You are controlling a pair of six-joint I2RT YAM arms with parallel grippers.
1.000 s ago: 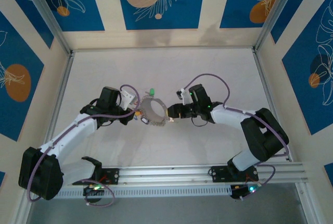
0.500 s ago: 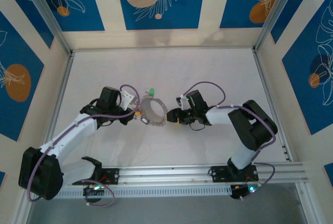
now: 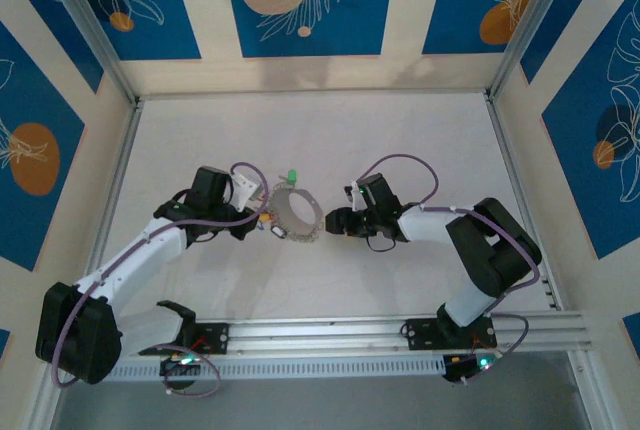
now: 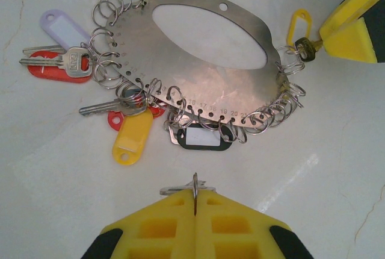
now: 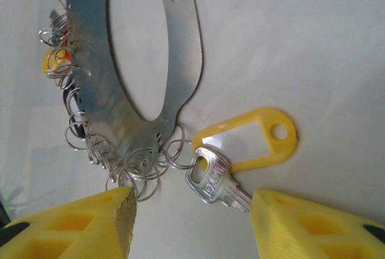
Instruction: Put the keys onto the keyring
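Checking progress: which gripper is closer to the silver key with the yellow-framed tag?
Right. The right gripper is open around that key; the left gripper sits across the oval steel plate, shut on a small ring.

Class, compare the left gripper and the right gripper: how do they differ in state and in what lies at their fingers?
The left gripper is shut, the right gripper partly open. The left pinches a small metal ring upright; the right grips nothing, with a yellow-tagged key lying flat between its fingers. Both have yellow fingers and face the keyring.
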